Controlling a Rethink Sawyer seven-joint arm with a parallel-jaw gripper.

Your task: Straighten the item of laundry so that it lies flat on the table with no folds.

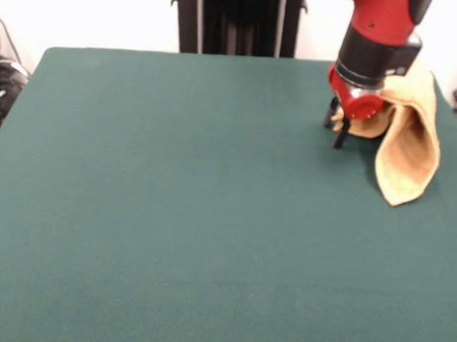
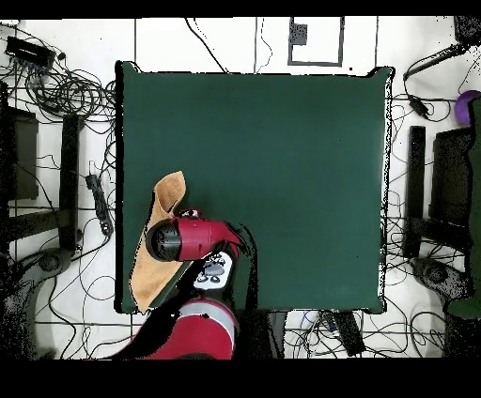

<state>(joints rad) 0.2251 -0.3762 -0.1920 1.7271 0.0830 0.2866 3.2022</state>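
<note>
The mustard-orange towel [image 1: 408, 150] lies folded over on itself near the far right corner of the green table [image 1: 172, 214], with a rounded fold standing up along its right side. My gripper [image 1: 335, 127] is low over the table at the towel's left edge and touches it. In the overhead view the towel [image 2: 165, 202] lies along the table's [image 2: 282, 169] left edge. The red wrist [image 2: 193, 239] covers its middle and hides the gripper.
The black pedestal [image 1: 238, 20] stands behind the table's far edge. The table's right edge runs close beside the towel. Cables and equipment [image 2: 66, 89] lie on the floor around the table.
</note>
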